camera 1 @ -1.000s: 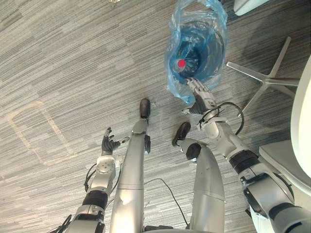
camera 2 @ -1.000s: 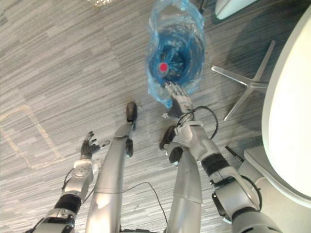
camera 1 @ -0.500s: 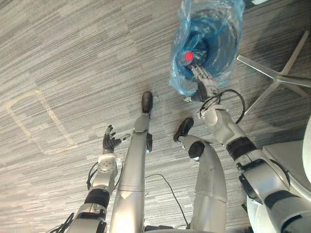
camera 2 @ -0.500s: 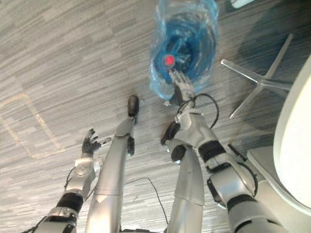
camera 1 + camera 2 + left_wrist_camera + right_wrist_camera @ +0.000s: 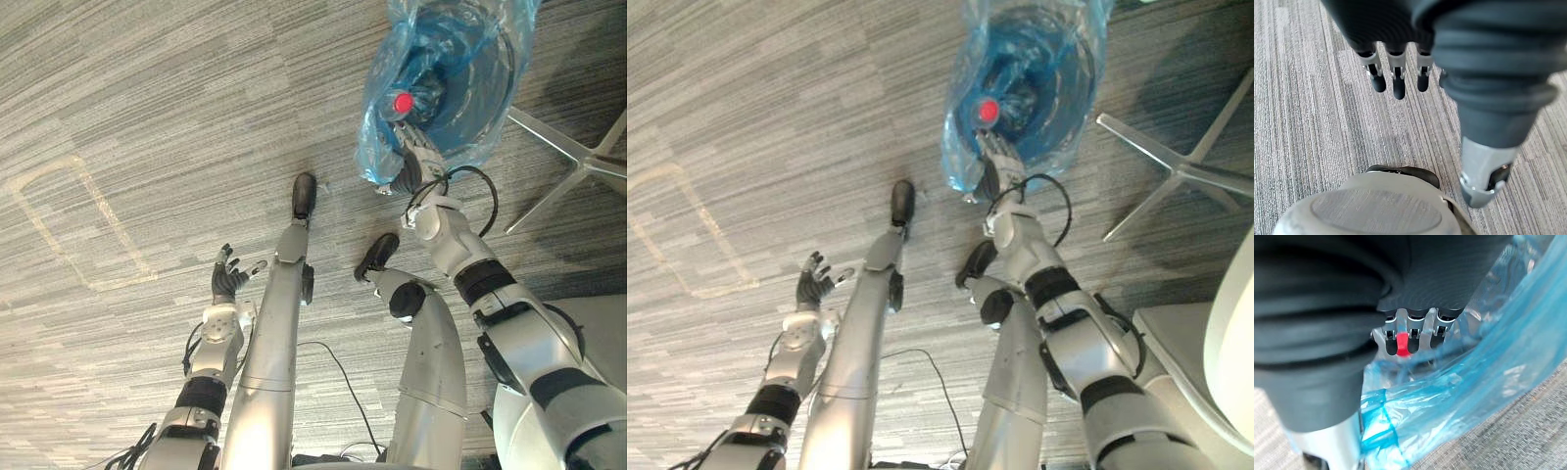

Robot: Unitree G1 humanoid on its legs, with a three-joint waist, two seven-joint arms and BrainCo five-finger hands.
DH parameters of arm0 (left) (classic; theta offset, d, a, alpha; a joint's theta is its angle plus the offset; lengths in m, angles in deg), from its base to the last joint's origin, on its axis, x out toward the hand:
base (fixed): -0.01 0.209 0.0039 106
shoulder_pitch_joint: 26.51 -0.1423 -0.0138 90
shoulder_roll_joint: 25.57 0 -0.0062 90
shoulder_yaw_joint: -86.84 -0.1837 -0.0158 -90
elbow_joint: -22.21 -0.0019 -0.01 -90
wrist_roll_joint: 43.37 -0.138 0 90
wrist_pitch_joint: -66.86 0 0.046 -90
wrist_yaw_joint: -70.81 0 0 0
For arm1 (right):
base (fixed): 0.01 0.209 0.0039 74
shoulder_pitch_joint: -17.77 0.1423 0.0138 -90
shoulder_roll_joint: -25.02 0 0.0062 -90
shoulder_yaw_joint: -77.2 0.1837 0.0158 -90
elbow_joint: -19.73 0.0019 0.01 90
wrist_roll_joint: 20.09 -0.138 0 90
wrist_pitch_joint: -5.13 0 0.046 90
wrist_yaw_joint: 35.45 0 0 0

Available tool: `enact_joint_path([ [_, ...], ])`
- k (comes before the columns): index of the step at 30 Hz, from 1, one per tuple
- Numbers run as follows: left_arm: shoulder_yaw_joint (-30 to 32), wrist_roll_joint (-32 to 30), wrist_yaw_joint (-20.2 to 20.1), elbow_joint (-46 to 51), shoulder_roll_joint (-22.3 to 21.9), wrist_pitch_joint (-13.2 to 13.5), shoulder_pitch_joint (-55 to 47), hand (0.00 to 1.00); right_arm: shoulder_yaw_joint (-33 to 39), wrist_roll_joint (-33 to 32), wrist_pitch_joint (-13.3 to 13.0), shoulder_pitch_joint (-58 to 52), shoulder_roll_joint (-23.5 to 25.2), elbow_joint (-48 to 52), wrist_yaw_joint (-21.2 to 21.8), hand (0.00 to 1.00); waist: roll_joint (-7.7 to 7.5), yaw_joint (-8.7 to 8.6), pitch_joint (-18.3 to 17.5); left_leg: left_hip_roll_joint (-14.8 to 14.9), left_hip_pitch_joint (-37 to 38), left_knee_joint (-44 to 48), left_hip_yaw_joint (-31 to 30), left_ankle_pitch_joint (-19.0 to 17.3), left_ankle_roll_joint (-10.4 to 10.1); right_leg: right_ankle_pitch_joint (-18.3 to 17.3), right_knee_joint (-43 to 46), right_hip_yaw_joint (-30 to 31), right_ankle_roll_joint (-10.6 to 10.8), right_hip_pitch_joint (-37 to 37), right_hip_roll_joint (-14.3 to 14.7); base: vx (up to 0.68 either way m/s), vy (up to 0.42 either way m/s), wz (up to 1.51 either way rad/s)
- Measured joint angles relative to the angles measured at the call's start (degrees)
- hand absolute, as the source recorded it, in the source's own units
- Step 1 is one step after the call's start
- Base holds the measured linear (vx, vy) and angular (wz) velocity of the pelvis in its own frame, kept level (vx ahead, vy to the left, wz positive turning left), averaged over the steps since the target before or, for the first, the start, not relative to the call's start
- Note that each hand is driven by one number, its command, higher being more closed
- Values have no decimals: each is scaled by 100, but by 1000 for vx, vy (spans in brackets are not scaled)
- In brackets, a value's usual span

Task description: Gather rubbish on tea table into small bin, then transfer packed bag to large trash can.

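A small dark bin lined with a blue plastic bag (image 5: 460,69) stands on the grey carpet ahead on the right. Inside it lies a bottle with a red cap (image 5: 403,102). My right hand (image 5: 419,162) reaches to the bag's near edge, open, with its straight fingers (image 5: 1410,340) over the blue film (image 5: 1459,396) and their tips close to the red cap (image 5: 1403,343). My left hand (image 5: 227,282) hangs low on the left above bare carpet. It is open, its fingers (image 5: 1396,78) spread and holding nothing.
A white star-shaped chair base (image 5: 573,162) stands just right of the bin. A white rounded seat or table edge (image 5: 1234,343) sits at the lower right. A faint taped outline (image 5: 69,215) marks the carpet on the left.
The camera has shifted. My right hand has moved down at the bag's near edge, closer to the red cap. The left hand stays as it was.
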Motion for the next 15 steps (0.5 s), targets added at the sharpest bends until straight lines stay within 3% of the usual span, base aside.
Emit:
enact_joint_path([
  [15, 7, -11, -3, -5, -19, -6, 10, 0, 41, -217, -33, -25, -29, 55, 28, 100, 3, 44, -1, 36, -11, 155, 3, -33, -13, -44, 94, 15, -35, -3, 12, -44, 20, -1],
])
